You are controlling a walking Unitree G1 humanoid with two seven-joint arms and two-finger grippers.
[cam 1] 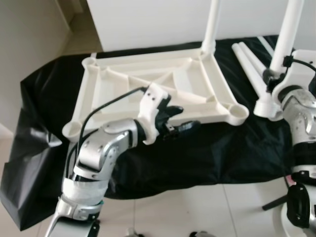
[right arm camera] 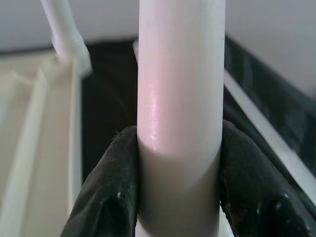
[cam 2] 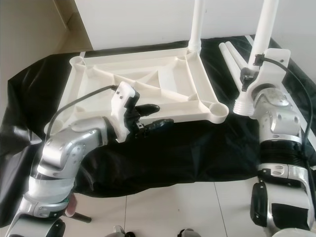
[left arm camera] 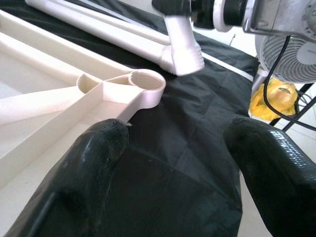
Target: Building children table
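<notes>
**Leg held upright beside the open near corner socket**

The white tabletop (cam 1: 158, 84) lay upside down on a black sheet (cam 1: 207, 148), ribs facing up, with one leg (cam 1: 212, 24) already standing in its far right corner. At the left, the left gripper (cam 1: 173, 121) hovered over the tabletop's near edge with its fingers (left arm camera: 94, 163) spread apart and nothing between them, pointing toward the empty socket (cam 1: 238, 113) at the near right corner. That socket lay to the left of the right gripper (cam 2: 247, 81), close by but not touching what it carried. The right gripper was clenched around a second leg (cam 2: 261, 34), its fingers (right arm camera: 106, 197) pressed to either side of the shaft. This leg stood nearly upright, its long axis rising out of frame, its ribbed connector end (cam 2: 243, 106) lowest, well above the sheet. Two spare legs (cam 1: 249, 61) lay flat behind it. The right arm was judged nearer the socket; the leg would probably need shifting left to sit over it.
</notes>
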